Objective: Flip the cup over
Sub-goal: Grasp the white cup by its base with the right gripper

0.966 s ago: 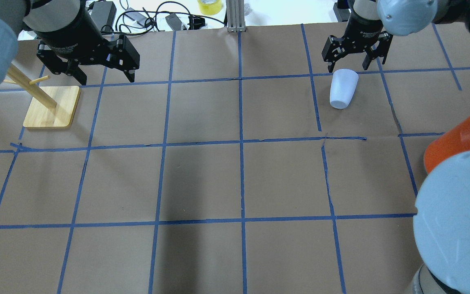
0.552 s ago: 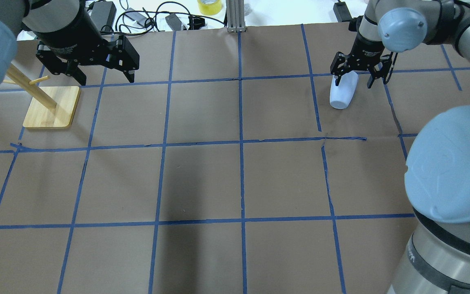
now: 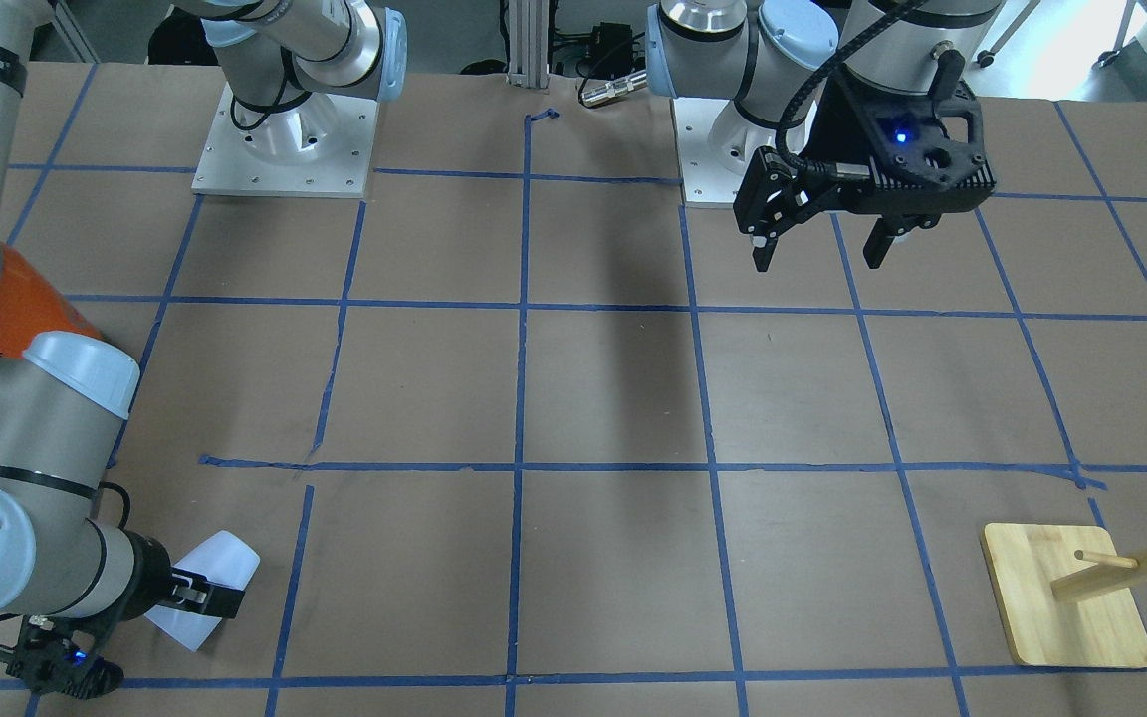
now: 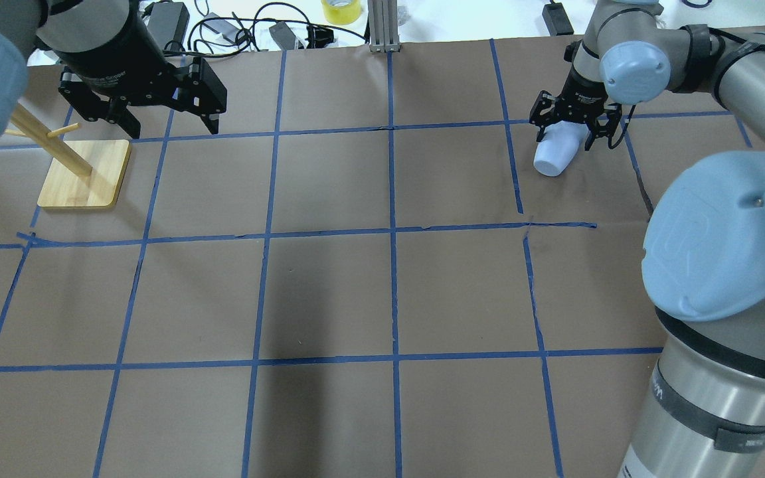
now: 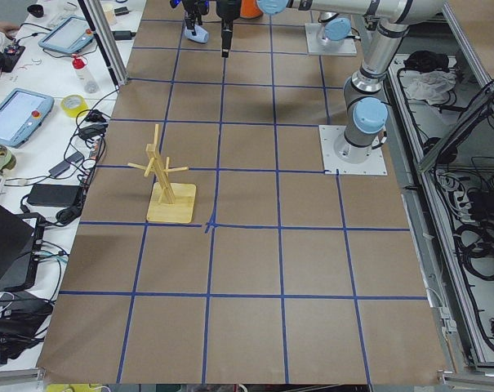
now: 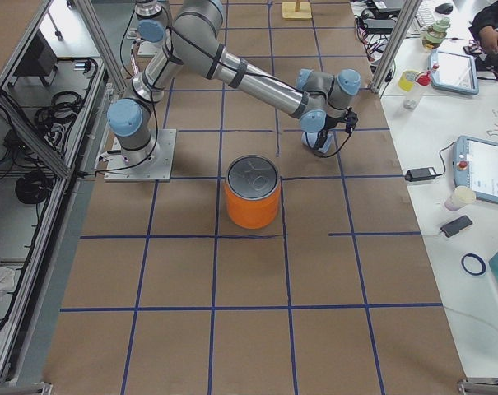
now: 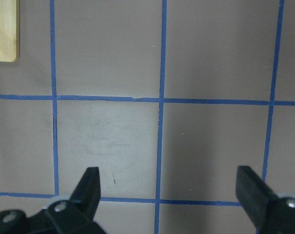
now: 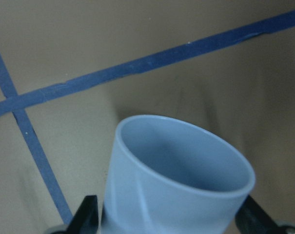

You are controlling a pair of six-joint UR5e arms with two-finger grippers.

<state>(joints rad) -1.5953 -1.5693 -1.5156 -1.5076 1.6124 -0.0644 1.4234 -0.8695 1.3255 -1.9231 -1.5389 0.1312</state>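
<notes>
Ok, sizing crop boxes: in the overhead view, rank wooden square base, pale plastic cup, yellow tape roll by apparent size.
Largest first:
wooden square base
pale plastic cup
yellow tape roll, cropped by the frame, so unsure

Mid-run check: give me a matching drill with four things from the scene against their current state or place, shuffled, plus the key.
1. cup
2. left gripper
3. orange can
4. wooden peg stand

A. upright, silver top
B. on its side, between the right gripper's fingers
C. open above bare brown paper
D. standing on a square base

Pairs: 1-B, 2-C, 3-A, 4-D
</notes>
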